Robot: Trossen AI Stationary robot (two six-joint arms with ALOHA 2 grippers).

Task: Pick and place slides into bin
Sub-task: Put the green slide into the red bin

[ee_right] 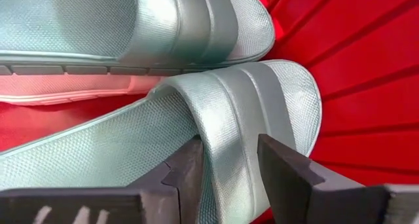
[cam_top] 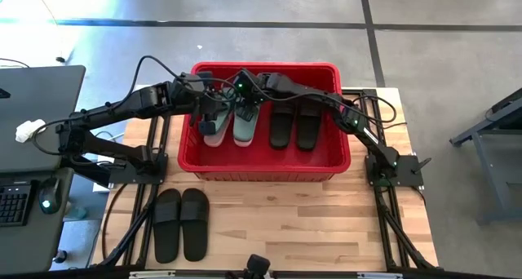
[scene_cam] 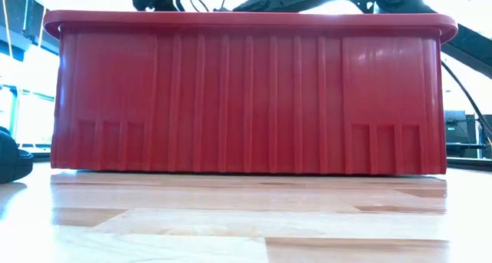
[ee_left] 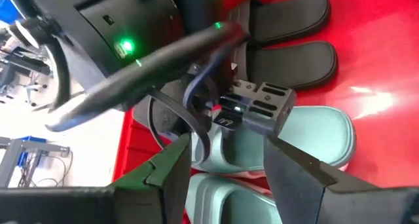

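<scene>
The red bin stands mid-table and fills the low view. Two sage-green slides lie side by side in its left half, and a black pair lies in its right half. My right gripper reaches over the bin's far side and is part open at the right green slide. My left gripper is open well above the left green slide, touching nothing that I can see. Pink slides show beneath the green ones. My right gripper isn't pinching the green slide's wide strap between its two fingers. One finger is at the strap's heel-side edge, the other over its middle. The fingers point down from above. The slide's sole lies in the bin beside the other green slide.
A second black pair lies on the wooden table at the near left. One of its slides shows at the low view's left edge. The right arm's wrist hangs close in front of my left gripper. A desk with a keyboard stands to the table's left.
</scene>
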